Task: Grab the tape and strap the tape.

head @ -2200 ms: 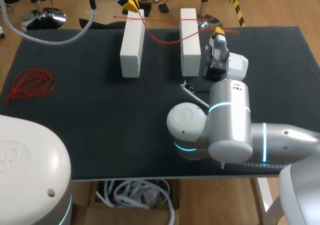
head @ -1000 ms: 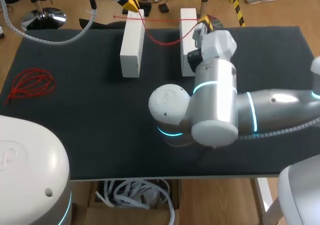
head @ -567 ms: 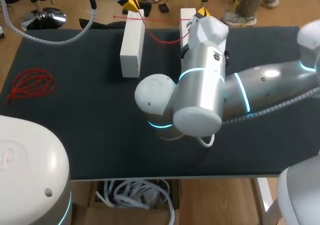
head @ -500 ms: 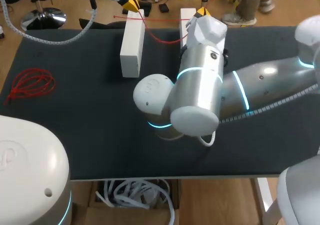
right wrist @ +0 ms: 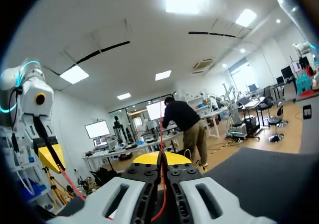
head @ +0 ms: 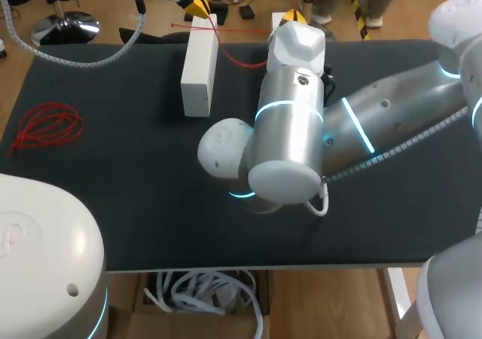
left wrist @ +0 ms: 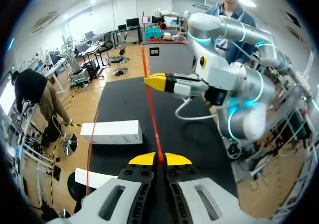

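A thin red tape (head: 226,29) stretches taut above the two white blocks at the table's far side. My left gripper (head: 197,4) is shut on one end of it above the left block (head: 199,68). In the left wrist view the tape (left wrist: 151,114) runs from between the yellow tips (left wrist: 159,158) straight to my right gripper (left wrist: 158,81). My right gripper (head: 297,15) is shut on the other end over the right block (head: 279,16), which is mostly hidden by the arm. In the right wrist view the tape (right wrist: 162,194) passes between the closed tips (right wrist: 160,157), and a slack length hangs toward the left gripper (right wrist: 50,160).
A loose bundle of red tape (head: 45,125) lies near the table's left edge. My right arm's bulky body (head: 290,128) covers the middle of the dark table (head: 113,203). The left block (left wrist: 110,132) lies below the left gripper, and the other block (left wrist: 92,177) below the right one.
My right arm has swung left and toward the far edge, and now covers the right block. Its gripper carried the tape's end with it. The left arm has kept still.
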